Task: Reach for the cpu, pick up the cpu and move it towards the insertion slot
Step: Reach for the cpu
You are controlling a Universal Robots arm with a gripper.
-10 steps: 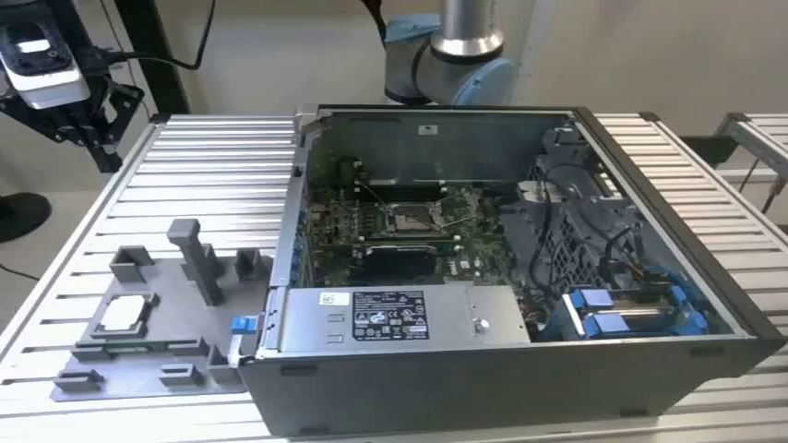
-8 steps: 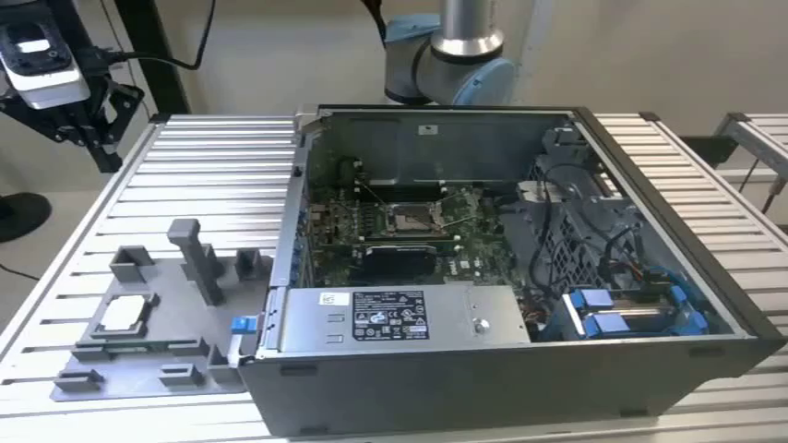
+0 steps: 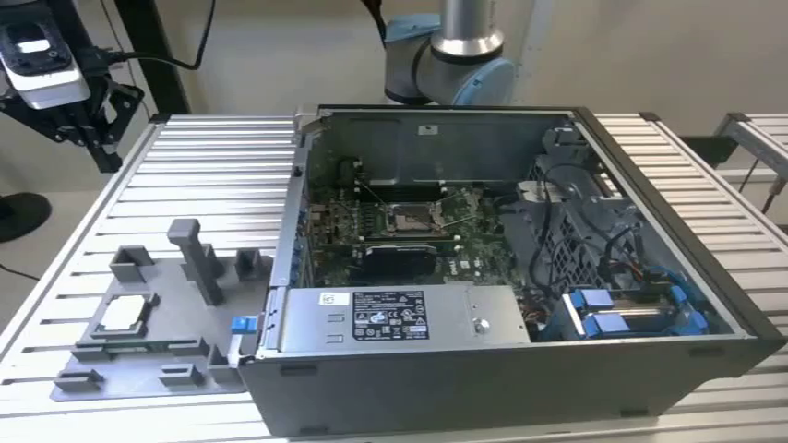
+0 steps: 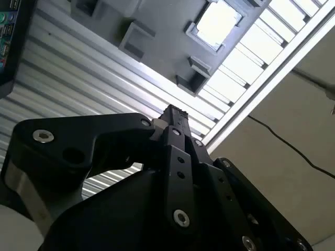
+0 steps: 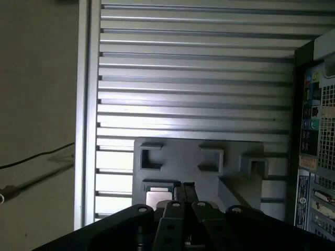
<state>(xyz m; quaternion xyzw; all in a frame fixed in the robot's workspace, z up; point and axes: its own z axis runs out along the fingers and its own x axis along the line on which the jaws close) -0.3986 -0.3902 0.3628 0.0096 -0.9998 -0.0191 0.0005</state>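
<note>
Closest in, at the lower left of the exterior view, there's a grey fixture plate (image 3: pixel 136 383) sitting on the ribbed metal surface (image 3: pixel 209 166). The cpu (image 3: pixel 124 314) lies flat in one of its square pockets, pale top facing up. Just beside the plate, on the exterior view's right, is the open computer case (image 3: pixel 493 378). Further in, about mid-frame, the insertion slot (image 3: pixel 411 219) sits in the green board (image 3: pixel 474 205), with a shiny frame and a dark centre. Way at the back, top centre, the arm (image 3: pixel 459 46) rises up. In both wrist views the claw (image 4: pixel 171 111) is closed, fingers pressed together and gripping nothing, up above the surface and well apart from the cpu.
</note>
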